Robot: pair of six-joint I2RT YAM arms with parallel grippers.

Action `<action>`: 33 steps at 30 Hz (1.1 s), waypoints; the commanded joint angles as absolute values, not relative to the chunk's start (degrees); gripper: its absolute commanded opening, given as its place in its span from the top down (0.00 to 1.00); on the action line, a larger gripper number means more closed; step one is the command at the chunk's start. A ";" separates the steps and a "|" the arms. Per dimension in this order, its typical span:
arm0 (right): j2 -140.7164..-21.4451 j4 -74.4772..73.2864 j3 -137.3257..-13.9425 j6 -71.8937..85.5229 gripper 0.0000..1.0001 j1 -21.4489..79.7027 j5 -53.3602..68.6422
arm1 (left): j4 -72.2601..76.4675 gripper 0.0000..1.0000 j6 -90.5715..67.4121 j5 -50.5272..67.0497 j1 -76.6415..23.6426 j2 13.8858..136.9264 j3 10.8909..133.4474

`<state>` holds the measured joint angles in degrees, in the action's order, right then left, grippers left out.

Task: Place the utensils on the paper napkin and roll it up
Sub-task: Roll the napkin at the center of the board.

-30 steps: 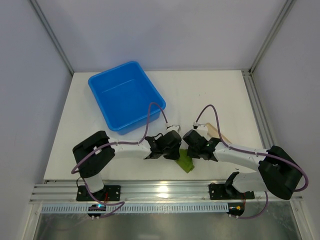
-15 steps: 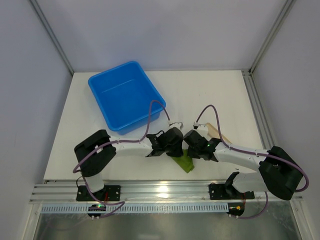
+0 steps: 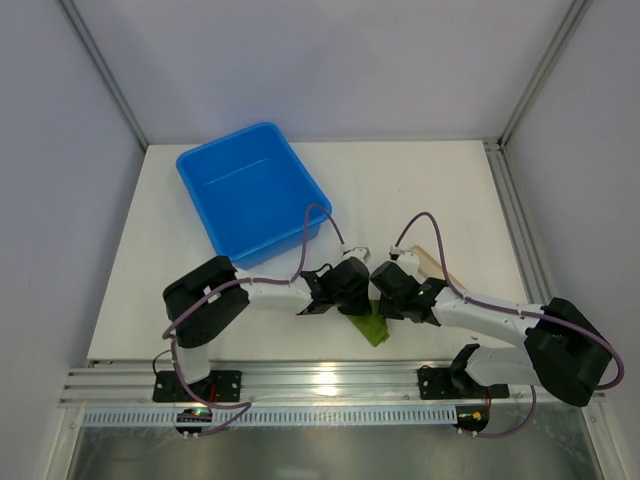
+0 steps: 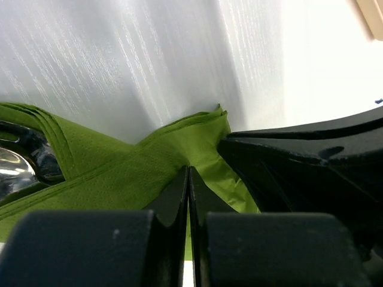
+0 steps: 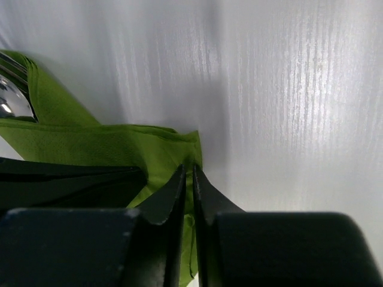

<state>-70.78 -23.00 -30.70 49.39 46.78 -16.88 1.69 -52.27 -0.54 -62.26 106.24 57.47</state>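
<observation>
At the near edge of the table (image 3: pixel 420 180), about 6 o'clock in the top view, the green paper napkin (image 3: pixel 373 326) lies bunched under the two wrists, only its near tip showing below them. The left gripper (image 3: pixel 352 298) reaches in from 9 o'clock and the right gripper (image 3: pixel 388 296) from 3 o'clock, the two heads just beside each other over the napkin. Left wrist view: the fingers (image 4: pixel 173 197) are pressed together on a raised fold of the green paper, no gap between them, with the black body of the other gripper close at 3 o'clock. Right wrist view: the fingers (image 5: pixel 170 197) are closed to a hairline slit, nipping the napkin's corner edge. The utensils (image 4: pixel 15 164) are inside the napkin: a rounded, shiny metal end shows among the layered folds at 9 o'clock in the left wrist view, and silvery metal with what look like fork tines shows at 10 o'clock in the right wrist view; their handles are hidden by paper, number of pieces unclear. A beige cylinder (image 3: pixel 432 262) lies on the table at 2 o'clock from the right gripper, apart from the napkin. The blue bin (image 3: pixel 225 140) sits at 10 o'clock, well apart
</observation>
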 commanded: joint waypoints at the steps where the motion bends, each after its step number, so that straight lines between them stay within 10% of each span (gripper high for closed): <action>1: -68.03 -26.80 -30.23 47.46 0.85 47.11 -17.31 | 2.55 1.00 -52.38 -0.35 -62.14 107.40 55.29; 14: -52.12 -25.67 -29.63 39.38 0.92 47.20 -5.37 | 3.34 1.00 -52.73 -0.97 -62.14 106.08 50.10; 33: -58.71 -21.71 -20.83 48.60 0.96 50.53 -4.13 | 3.16 1.00 -52.21 -1.14 -62.14 105.29 49.57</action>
<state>-58.02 -22.41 -22.20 45.93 48.45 -3.88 9.87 -53.78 0.10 -62.11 104.66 51.51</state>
